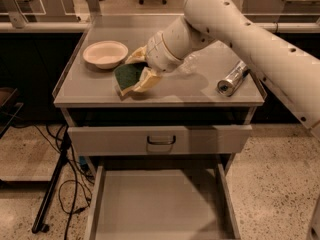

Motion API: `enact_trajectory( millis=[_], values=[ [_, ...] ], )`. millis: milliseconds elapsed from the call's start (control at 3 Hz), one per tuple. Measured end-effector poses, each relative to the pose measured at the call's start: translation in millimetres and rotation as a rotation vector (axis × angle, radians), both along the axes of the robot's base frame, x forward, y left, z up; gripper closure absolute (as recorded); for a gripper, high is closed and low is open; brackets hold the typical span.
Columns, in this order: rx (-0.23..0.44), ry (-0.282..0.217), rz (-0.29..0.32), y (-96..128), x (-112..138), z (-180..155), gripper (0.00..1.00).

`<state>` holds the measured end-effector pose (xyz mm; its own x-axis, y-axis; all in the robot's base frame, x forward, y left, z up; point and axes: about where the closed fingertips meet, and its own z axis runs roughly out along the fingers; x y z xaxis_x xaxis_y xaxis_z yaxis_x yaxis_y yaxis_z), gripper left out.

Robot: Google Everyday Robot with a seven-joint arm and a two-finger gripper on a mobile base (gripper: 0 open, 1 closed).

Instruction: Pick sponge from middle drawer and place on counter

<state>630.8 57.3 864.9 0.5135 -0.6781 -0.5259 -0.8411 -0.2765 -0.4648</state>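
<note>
Holding the sponge (125, 73) clamped between its fingers (148, 80), the gripper (129, 79) hangs low over the front left of the table (85, 88) — the sponge at or just above the surface. The middle drawer (160, 204) stands open and bare; retrieval appears done, release remains.
</note>
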Motion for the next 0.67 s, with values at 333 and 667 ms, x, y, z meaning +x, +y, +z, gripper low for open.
enact_trajectory(
  millis=[333,667],
  values=[
    [0.002,-0.002,-0.001,0.4,0.1,0.8,0.83],
    [0.002,-0.002,-0.001,0.4,0.1,0.7,0.52]
  ],
)
